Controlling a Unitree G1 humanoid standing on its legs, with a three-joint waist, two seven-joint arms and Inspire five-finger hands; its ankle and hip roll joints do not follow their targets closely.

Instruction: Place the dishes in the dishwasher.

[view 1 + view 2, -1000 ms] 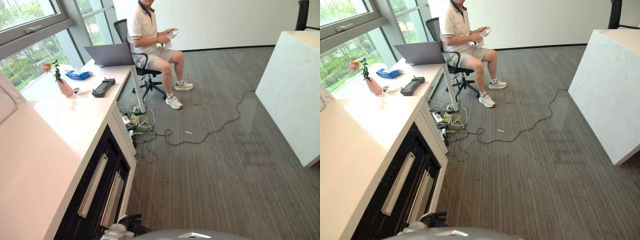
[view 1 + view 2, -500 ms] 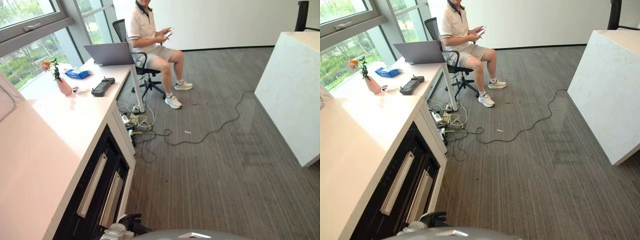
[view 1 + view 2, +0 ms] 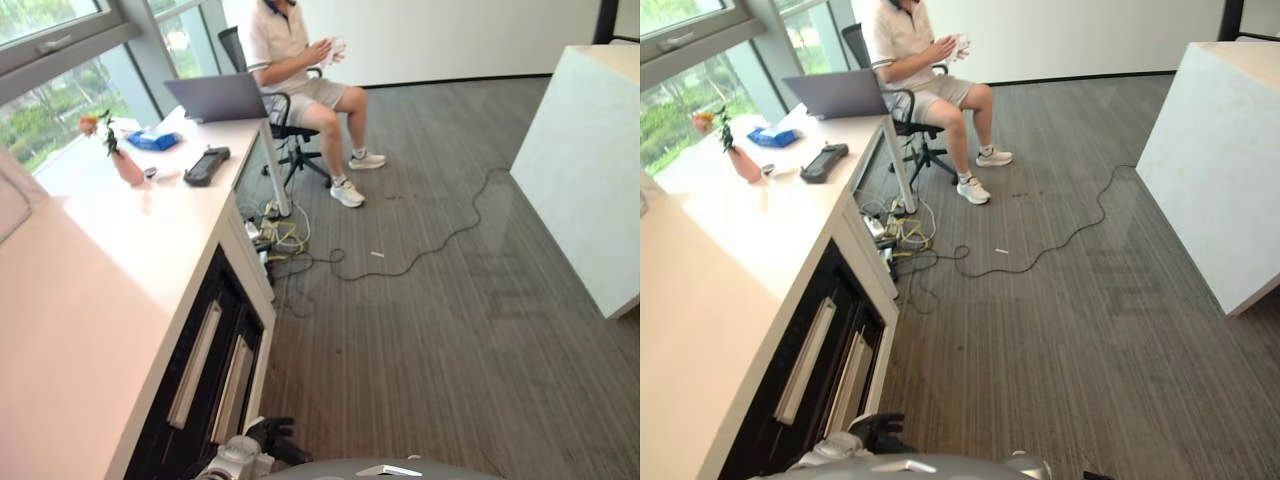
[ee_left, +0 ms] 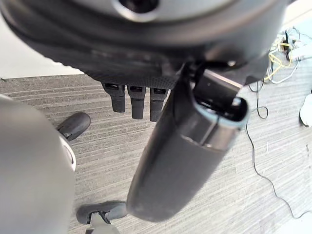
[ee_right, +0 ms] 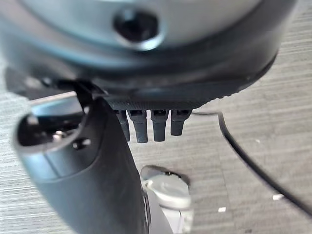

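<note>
**Colleague:** What are the hands doing?

**Me:** I see the left hand (image 3: 268, 437) low at the head view's bottom edge, close to the dark front of the dishwasher (image 3: 205, 372). In its own wrist view the left hand (image 4: 187, 146) hangs with fingers (image 4: 137, 101) straight and relaxed, thumb standing out, nothing between them, only grey striped floor (image 4: 122, 146) past them. The right hand (image 5: 87, 165) reads the same in its wrist view: fingers (image 5: 153, 124) straight, spread loosely, holding nothing.

**Colleague:** And the dishwasher relative to the left hand?

**Me:** Just beside it and a little beyond, built in under the pale counter (image 3: 90, 300). Its two long light handles (image 3: 196, 362) run along the dark panels, which look closed. The hand is near the front's closest end but not touching it, as far as I can tell. I can't make out any dishes on the counter's near stretch.

**Colleague:** Further out?

**Me:** Well past the hand, at the counter's far end, a small pink vase with a flower (image 3: 123, 160), a dark handheld controller (image 3: 207, 165), a blue packet (image 3: 153, 141) and an open laptop (image 3: 217, 97). A person (image 3: 295, 60) sits on an office chair beyond that. A white block-shaped island (image 3: 588, 160) stands far across the floor from both hands.
</note>
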